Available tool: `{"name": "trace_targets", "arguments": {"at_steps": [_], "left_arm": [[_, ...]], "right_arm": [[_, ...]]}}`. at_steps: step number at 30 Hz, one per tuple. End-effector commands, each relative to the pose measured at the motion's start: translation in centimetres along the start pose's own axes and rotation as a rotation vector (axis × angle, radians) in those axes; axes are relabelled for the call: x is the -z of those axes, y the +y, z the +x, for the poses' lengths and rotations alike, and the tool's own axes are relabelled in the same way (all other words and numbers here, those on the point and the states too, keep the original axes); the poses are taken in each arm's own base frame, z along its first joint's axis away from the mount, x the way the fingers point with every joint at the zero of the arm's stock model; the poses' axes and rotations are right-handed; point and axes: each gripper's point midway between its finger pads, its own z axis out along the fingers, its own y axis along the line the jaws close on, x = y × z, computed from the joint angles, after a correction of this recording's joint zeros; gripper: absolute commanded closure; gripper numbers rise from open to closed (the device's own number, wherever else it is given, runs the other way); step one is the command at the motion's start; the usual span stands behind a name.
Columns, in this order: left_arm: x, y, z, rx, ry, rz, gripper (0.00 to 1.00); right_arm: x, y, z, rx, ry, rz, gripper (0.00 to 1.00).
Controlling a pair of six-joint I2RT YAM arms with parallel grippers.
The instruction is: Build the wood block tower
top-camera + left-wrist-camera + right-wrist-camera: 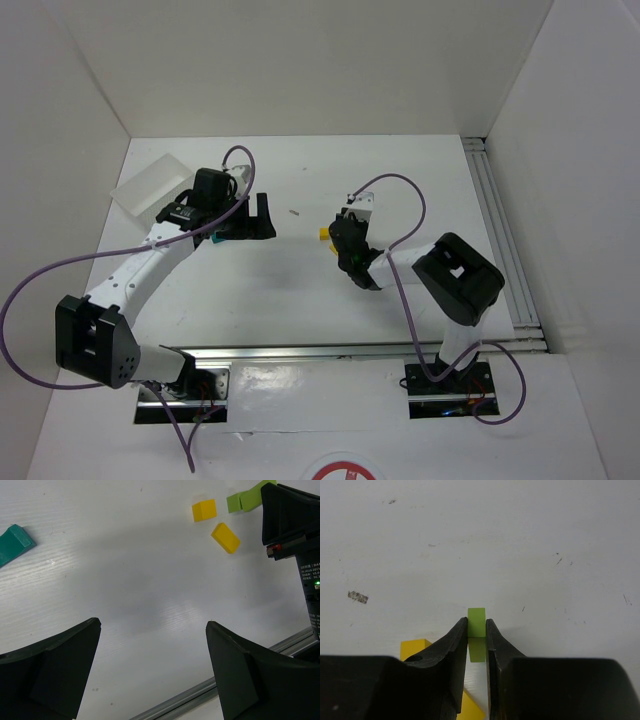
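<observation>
Right gripper (476, 626) tight around green block (476, 615)

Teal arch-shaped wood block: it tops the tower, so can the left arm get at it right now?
Probably yes. The left hand stands open and empty, and the teal arch-shaped wood block lies alone on the white table, off to one side of it, with nothing in between.

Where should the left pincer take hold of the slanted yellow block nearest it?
Likely grip the yellow block across its two long side faces, coming down from above with the open left pincer turned to match its diagonal. It lies flat, and both long sides are free.
</observation>
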Motion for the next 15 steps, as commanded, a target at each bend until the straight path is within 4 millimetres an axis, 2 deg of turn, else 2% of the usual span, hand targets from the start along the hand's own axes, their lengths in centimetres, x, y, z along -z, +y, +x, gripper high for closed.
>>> {"name": "trace_targets", "arguments": {"at_steps": [1,15], "left_arm": [[-0.07,0.06,-0.76,-0.017,-0.024,0.000,0.00],[-0.10,0.00,-0.98,-0.019,-0.033,0.003,0.00]], "right_arm": [[-0.57,0.29,-1.20,-0.025,-0.026,0.016,0.99],[-0.37,-0.14,-0.66,-0.027,-0.027,0.016,0.99]]}}
